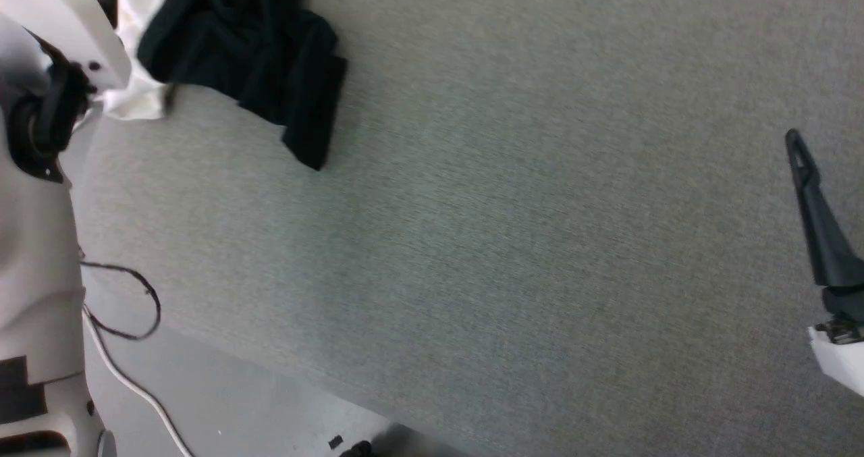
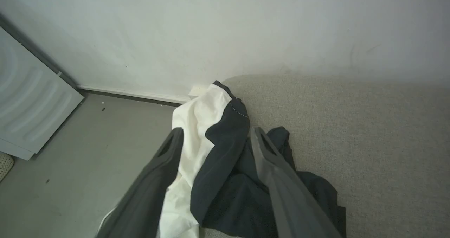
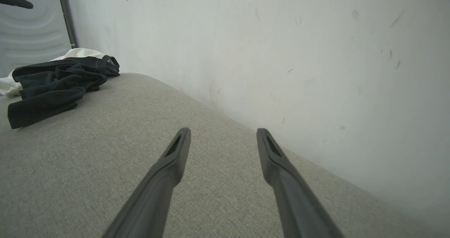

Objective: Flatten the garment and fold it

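Left fingers (image 2: 165,167) are held wide over the shirt (image 2: 225,143). Right fingers (image 3: 175,160) are held wide over bare surface (image 3: 88,153), well apart from it. The shirt is bunched at the surface's corner, partly over the edge. It could be knocked down to the floor (image 2: 88,153) by a bad grab. It is not put inside anything.

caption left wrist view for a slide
Open left pincer aimed at the crumpled garment on the grey fabric surface.

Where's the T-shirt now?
In the head view's upper left, the garment lies crumpled on the grey cushion at its corner by the wall, before the left pincer.
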